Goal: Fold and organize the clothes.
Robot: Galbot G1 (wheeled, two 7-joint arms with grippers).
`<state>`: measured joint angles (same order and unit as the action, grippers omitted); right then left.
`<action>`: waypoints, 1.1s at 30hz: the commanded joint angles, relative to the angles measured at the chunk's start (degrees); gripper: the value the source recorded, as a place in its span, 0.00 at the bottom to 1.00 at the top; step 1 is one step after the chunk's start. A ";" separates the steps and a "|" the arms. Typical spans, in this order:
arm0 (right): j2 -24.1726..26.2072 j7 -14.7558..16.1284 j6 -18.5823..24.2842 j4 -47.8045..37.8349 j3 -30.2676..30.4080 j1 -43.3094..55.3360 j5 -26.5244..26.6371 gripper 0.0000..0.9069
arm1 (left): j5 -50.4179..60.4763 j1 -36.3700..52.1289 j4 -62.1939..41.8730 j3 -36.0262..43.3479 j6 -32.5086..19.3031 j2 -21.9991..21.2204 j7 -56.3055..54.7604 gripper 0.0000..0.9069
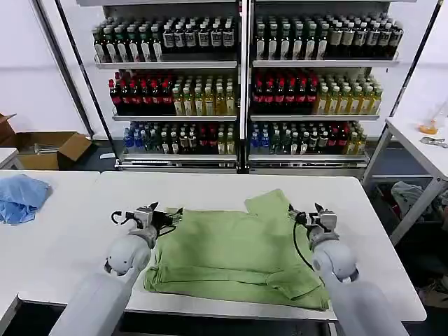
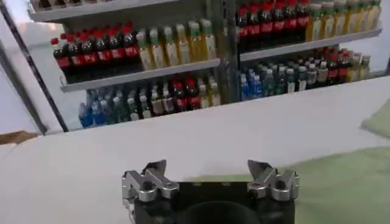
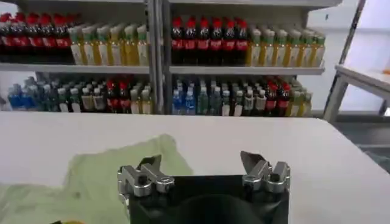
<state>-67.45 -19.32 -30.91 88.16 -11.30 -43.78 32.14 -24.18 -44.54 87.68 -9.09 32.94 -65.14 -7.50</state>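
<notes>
One pale sage-green soft fabric shirt (image 1: 238, 255) lies mid-table on smooth white tabletop (image 1: 210, 185), partly folded, creased. Left gripper (image 1: 162, 214) and right gripper (image 1: 308, 214) hover at its edges, fingers spread, grasping nothing.

Bottle shelves (image 1: 241, 84), blue cloth (image 1: 21, 196), box (image 1: 49, 148)

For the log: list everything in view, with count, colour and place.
Shirt: one, pale green, spread on the table's middle.
Table: one, white, in front of the robot.
Cloth: one, light blue, bunched on the table to the left.
Shelves: two racks of bottles, red, yellow-green, dark and blue, behind the table.
Box: one, brown cardboard, open on the floor, far left.
Left gripper: open, at the shirt's left edge.
Right gripper: open, at the shirt's right edge.
</notes>
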 commanded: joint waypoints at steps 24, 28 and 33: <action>-6.18 6.61 -1.60 -24.98 7.54 14.01 1.82 0.00 | -2.48 2.62 -7.70 3.72 0.20 -0.28 0.67 0.04; -6.20 6.59 -2.17 -24.92 7.19 13.53 3.07 0.00 | -3.06 2.41 -7.41 3.53 0.19 -0.06 0.71 0.03; -5.87 7.11 -2.12 -23.13 6.79 12.53 3.71 0.00 | -4.56 2.08 -6.77 3.27 0.16 0.38 0.83 0.03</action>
<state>-72.95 -13.15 -31.99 65.66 -5.01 -30.98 34.71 -27.18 -42.42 80.89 -5.80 32.95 -64.94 -6.74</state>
